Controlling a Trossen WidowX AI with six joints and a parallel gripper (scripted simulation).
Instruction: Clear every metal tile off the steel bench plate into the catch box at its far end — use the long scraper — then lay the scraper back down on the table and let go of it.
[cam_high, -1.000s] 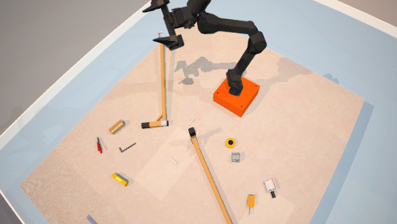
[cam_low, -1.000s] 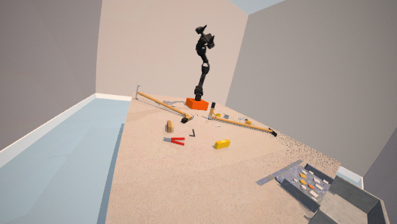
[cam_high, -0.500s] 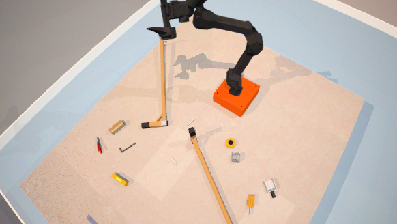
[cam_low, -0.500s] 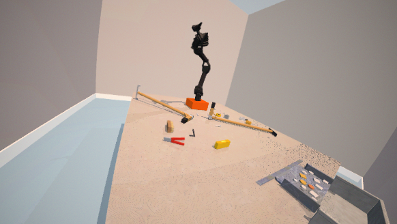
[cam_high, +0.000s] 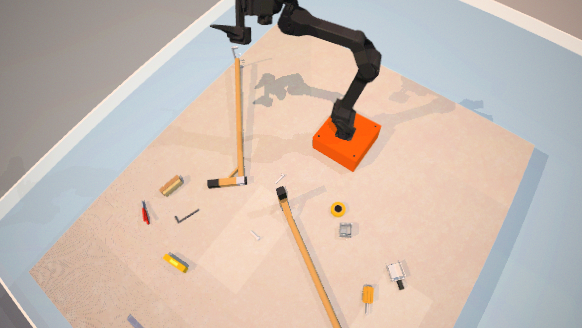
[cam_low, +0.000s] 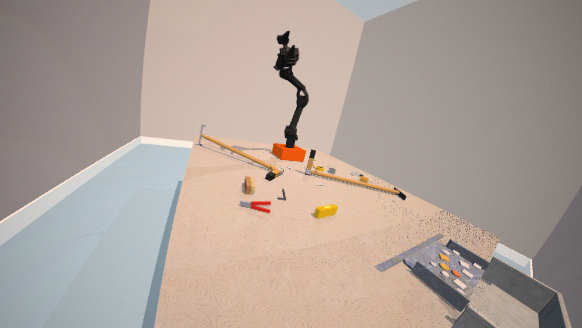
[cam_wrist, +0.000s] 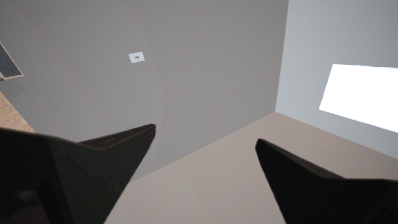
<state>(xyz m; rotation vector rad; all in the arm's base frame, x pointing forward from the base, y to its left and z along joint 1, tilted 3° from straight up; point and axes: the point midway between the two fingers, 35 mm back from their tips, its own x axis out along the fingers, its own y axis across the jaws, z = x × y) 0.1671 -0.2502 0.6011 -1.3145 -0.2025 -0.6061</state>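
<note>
scraper (cam_high: 239, 115) (cam_low: 237, 152), most likely the left long tool with the thin metal blade, lay below the raised claw (cam_high: 239, 22) (cam_low: 286, 45) (cam_wrist: 206, 135) and to its left in the exterior view. its long axis ran from the blade at the far left to the blocky grip (cam_high: 220, 183) (cam_low: 273, 173), nearer and further right. the claw was released, fingers wide with nothing between them, and was turned away from the table; the one arm would have to swing down and back toward the grip to take it. the other long tool (cam_high: 310, 260) (cam_low: 355, 183) lay to the right, pointing away. brush (cam_high: 171, 185) (cam_low: 249, 185) and pliers (cam_high: 145, 213) (cam_low: 257, 206) sat nearer than the grip, possible snags for a low swing. the tiles (cam_low: 456, 273) were on the plate (cam_low: 426, 258), near right, short of the box (cam_low: 522, 282).
</note>
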